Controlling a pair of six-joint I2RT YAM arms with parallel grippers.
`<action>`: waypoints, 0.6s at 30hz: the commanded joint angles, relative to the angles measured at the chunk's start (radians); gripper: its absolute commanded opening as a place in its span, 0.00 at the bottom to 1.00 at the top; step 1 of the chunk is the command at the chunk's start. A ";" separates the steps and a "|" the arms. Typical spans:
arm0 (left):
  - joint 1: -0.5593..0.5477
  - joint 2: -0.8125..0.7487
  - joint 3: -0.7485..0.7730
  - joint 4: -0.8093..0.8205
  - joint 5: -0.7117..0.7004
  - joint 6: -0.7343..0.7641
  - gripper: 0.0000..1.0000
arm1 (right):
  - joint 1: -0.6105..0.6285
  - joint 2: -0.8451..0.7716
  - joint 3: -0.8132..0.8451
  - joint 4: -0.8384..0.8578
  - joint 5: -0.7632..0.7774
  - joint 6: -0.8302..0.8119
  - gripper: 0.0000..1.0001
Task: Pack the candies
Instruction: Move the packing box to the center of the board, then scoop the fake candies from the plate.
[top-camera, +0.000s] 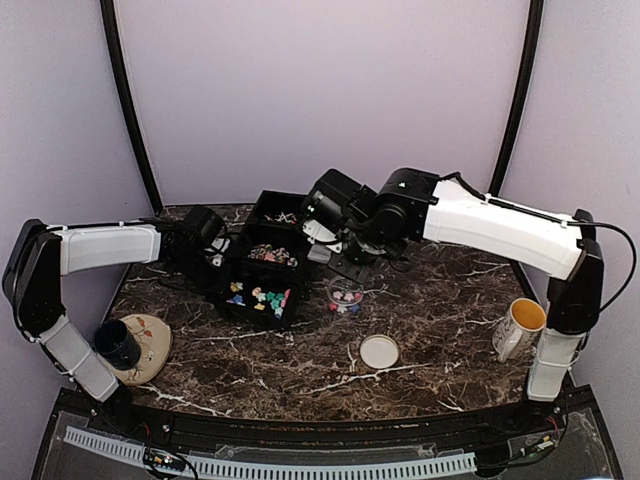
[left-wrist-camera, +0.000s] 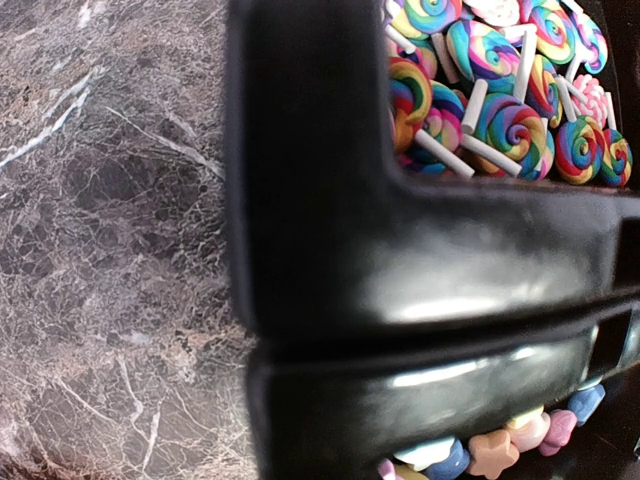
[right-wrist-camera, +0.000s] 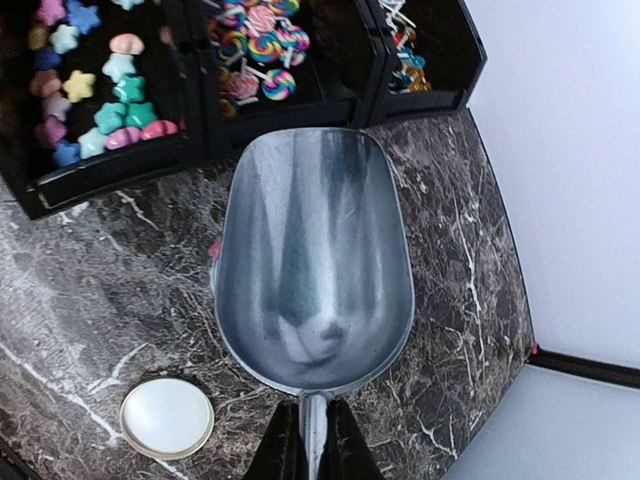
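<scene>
A black tray has three compartments of candies: pastel stars, swirl lollipops and thin wrapped pieces. My right gripper is shut on the handle of a metal scoop. The scoop is empty and hovers over the table just right of the tray; in the top view the scoop is above a small clear jar holding a few candies. My left gripper is shut on the tray's left wall. Its wrist view shows only marble, black wall, lollipops and stars.
A white round lid lies on the marble in front of the jar, also in the right wrist view. A yellow-lined mug stands at the right. A dark cup sits on a round coaster at the left front.
</scene>
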 joint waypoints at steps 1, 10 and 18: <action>-0.002 -0.037 0.083 0.138 0.050 -0.005 0.00 | 0.060 -0.012 0.049 -0.031 -0.087 -0.102 0.00; -0.009 -0.006 0.064 0.181 0.168 -0.027 0.00 | 0.095 0.114 0.215 -0.078 -0.127 -0.162 0.00; 0.019 0.010 0.008 0.315 0.430 -0.105 0.00 | 0.090 -0.052 0.061 0.248 -0.018 -0.090 0.00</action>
